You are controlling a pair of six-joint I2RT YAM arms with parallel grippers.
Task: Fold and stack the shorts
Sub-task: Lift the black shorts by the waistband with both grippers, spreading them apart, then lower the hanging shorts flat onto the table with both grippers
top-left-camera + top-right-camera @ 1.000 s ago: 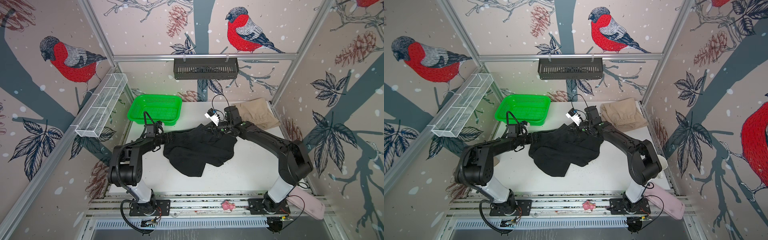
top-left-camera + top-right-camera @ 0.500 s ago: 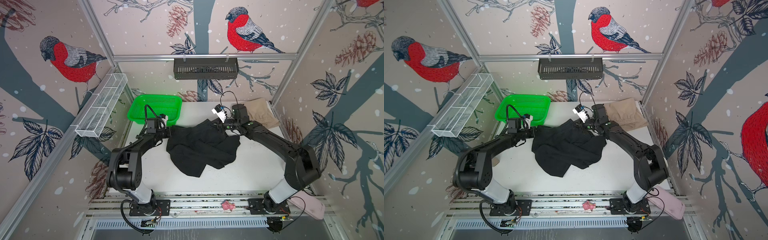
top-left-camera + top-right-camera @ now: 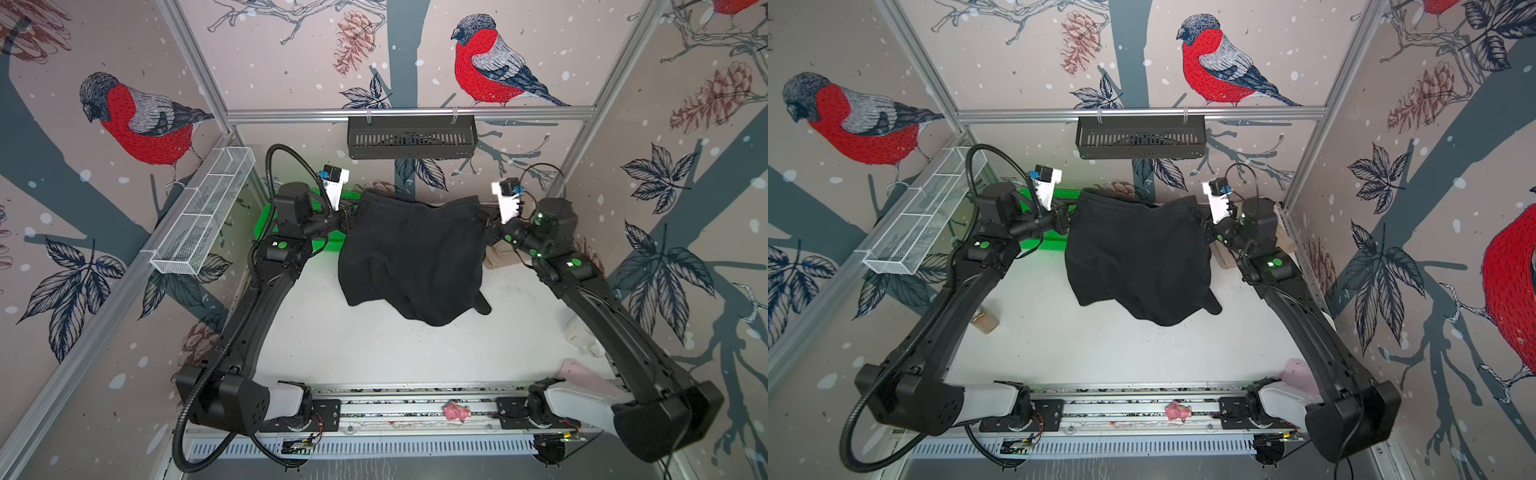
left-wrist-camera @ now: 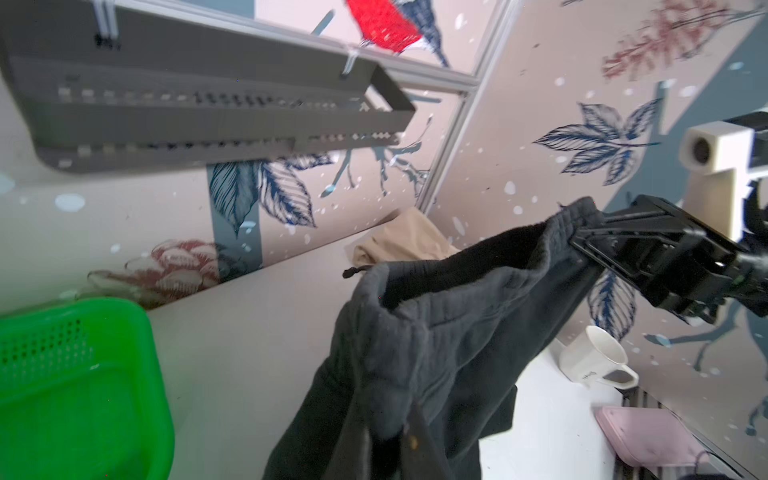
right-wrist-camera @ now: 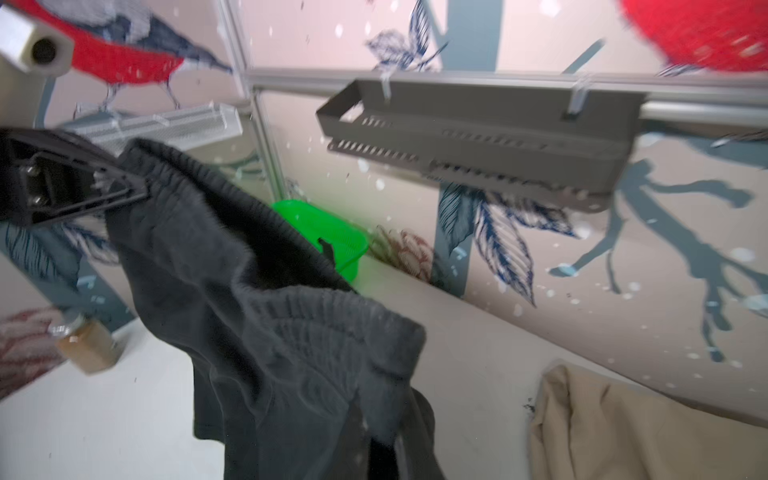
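Grips the black shorts [image 3: 409, 257] at both ends of the waistband: left end effector [image 5: 143, 193] pinched narrow on one corner, right end effector [image 4: 575, 245] pinched narrow on the opposite corner. Holds the waistband stretched between the two above the far part of the worktop [image 3: 374, 353], legs hanging; cannot tell whether the lower hem touches the surface. Leaves the beige shorts [image 5: 623, 424] flat on the worktop in the far right corner, beside the right arm, already folded. Note the basket [image 4: 62, 374] near the left end effector.

Step in hand, as judged: spreading the black pair in the air ahead of laying it flat.

For the next move, lower both end effectors together toward the open middle of the worktop. Hold the waistband taut and level so the legs settle without creases, then release and fold. Watch for the twisted leg on the right bunching underneath
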